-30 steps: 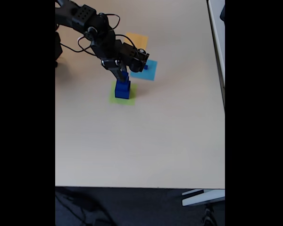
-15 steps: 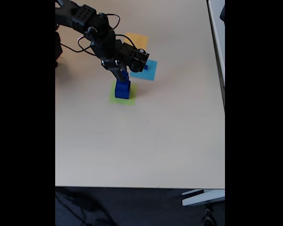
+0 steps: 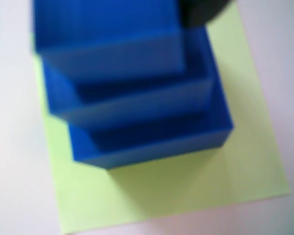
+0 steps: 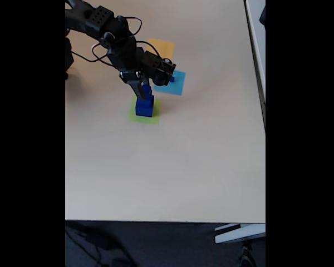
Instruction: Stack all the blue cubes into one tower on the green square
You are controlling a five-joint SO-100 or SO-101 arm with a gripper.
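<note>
Pale beige and matte, the worktop (image 4: 172, 161) fills most of the fixed view, with a dark floor showing below its near edge. On it lie three thin, flat paper-like patches: the green square (image 4: 145, 112), a light-blue square (image 4: 176, 83) just up and to the right of it, and an orange square (image 4: 162, 48) farther back.

The black arm (image 4: 108, 36) reaches in from the upper left, with loose black cables looping beside it. Its gripper (image 4: 145, 92) points down at the top of the tower (image 4: 145, 104), which stands on the green square. The jaws are partly open, though this shows only faintly (the fixed view is small there, and the wrist view shows a dark blur at its upper right edge and a thin dark sliver at its far left).

In the wrist view the tower (image 3: 137, 93) appears as solid dark blue cubes with smooth, plain faces, stepped one above another, the widest lowest, resting inside the green square (image 3: 176, 186), whose border stays visible around the base. No writing or labels can be read anywhere.
</note>
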